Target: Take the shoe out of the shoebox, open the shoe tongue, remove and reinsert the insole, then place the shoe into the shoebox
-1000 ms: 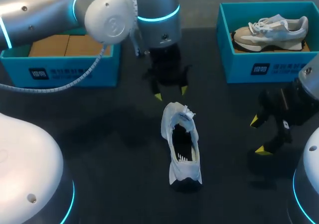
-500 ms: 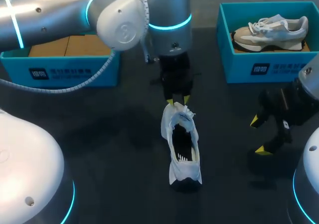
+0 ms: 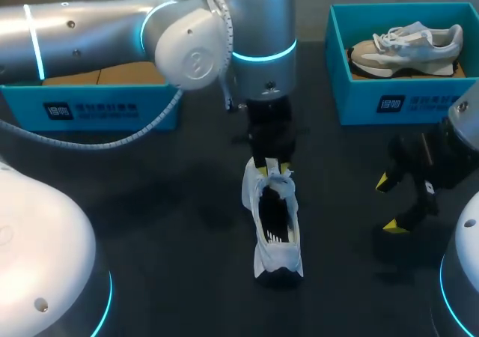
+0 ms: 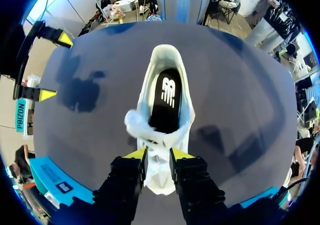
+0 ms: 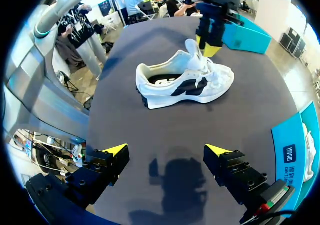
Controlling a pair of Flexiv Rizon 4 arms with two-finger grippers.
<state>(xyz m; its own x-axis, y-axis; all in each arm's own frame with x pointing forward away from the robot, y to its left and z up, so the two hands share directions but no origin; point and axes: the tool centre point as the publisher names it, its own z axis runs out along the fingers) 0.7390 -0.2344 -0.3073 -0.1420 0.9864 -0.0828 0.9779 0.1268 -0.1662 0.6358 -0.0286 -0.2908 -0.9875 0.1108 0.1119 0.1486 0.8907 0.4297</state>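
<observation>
A white shoe [image 3: 273, 225] lies in the middle of the table, toe towards the far side, its black insole [image 4: 165, 92] showing in the opening. My left gripper [image 3: 271, 166] comes down on the forefoot. In the left wrist view its two yellow-tipped fingers [image 4: 135, 154] press the white upper at the lace area from both sides, and the tongue [image 4: 137, 124] curls up just ahead of them. From the right wrist view the shoe [image 5: 185, 82] is side-on, with the left gripper [image 5: 210, 49] by its tongue. My right gripper [image 3: 389, 202] hangs open and empty to the shoe's right.
A blue shoebox [image 3: 374, 101] at the back right holds a second, beige and white shoe [image 3: 408, 45]. Another blue box [image 3: 90, 105] with a brown inside stands at the back left, partly behind my left arm. White robot bases fill both near corners.
My left arm moved right and down from behind the shoe onto its forefoot, and its fingers narrowed around the upper. The right arm and the shoe stayed still.
</observation>
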